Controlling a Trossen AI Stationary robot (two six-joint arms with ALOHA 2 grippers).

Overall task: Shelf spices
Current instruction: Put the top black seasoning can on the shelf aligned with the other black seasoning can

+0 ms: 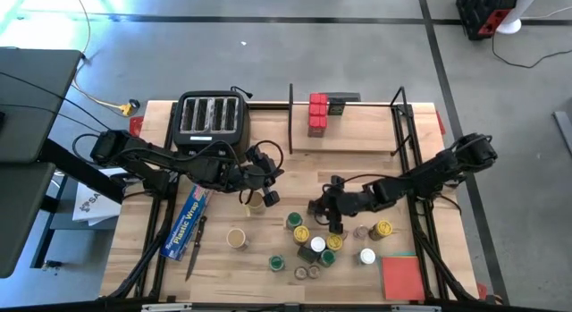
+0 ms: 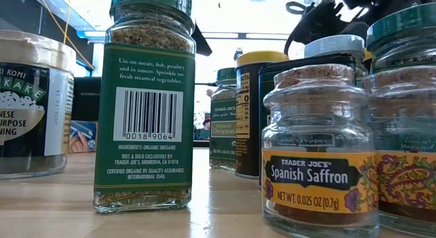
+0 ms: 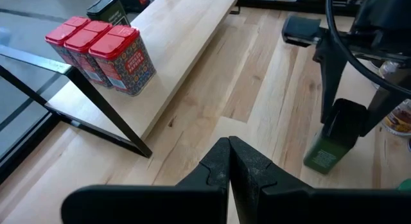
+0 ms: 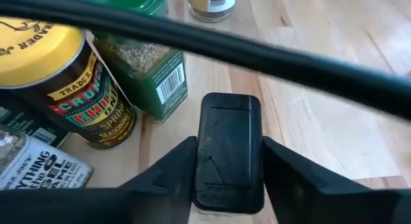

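Three red tins and one black box stand on the shelf; the other spices sit clustered on the table.
Right gripper is among that cluster, its fingers clamped on either side of a black-lidded jar, beside a green jar and a yellow-lidded tin. Left gripper hangs over the table near the toaster, fingers pressed together and empty.

Three red tins and a black box on shelf back edge; jars clustered at table's front.
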